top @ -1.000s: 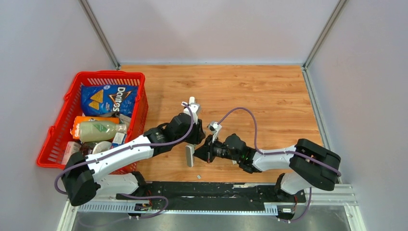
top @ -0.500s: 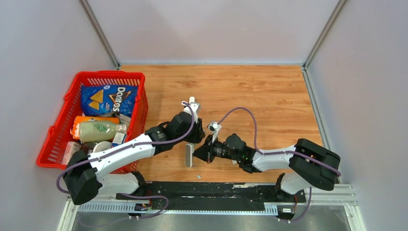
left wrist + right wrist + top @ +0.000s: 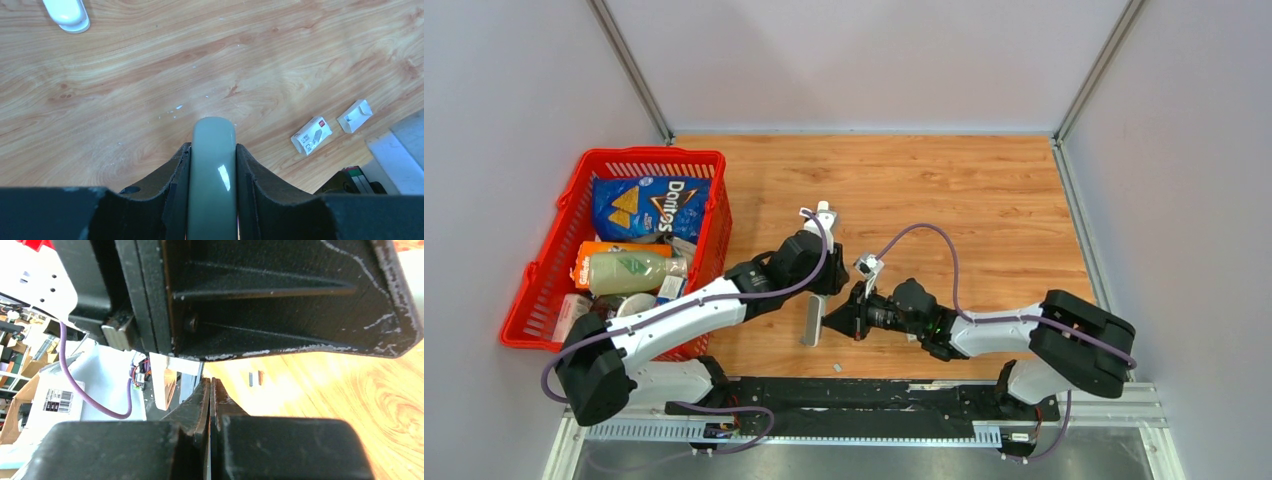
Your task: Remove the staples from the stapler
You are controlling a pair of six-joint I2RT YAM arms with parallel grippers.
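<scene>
The stapler (image 3: 811, 322) is a smooth grey-green bar hanging nearly upright just above the wooden table (image 3: 944, 200), its lower end tipped a little to the left. My left gripper (image 3: 820, 298) is shut on its upper part. In the left wrist view the stapler (image 3: 212, 132) fills the gap between both black fingers (image 3: 170, 175). My right gripper (image 3: 830, 322) is shut with nothing in it, its pointed tip right beside the stapler's right side. In the right wrist view its tips (image 3: 210, 382) are pressed together under the left gripper's black body. A small grey strip of staples lies on the wood.
Two small whitish packets (image 3: 312, 135) (image 3: 354, 116) lie on the wood near the front rail (image 3: 874, 395). A red basket (image 3: 654, 153) of groceries stands at the left. A white rounded object (image 3: 67, 14) sits at the far edge of the left wrist view.
The stapler's lower end has swung slightly left, and the right gripper's tip has followed it leftward. Neither gripper's opening has changed.
</scene>
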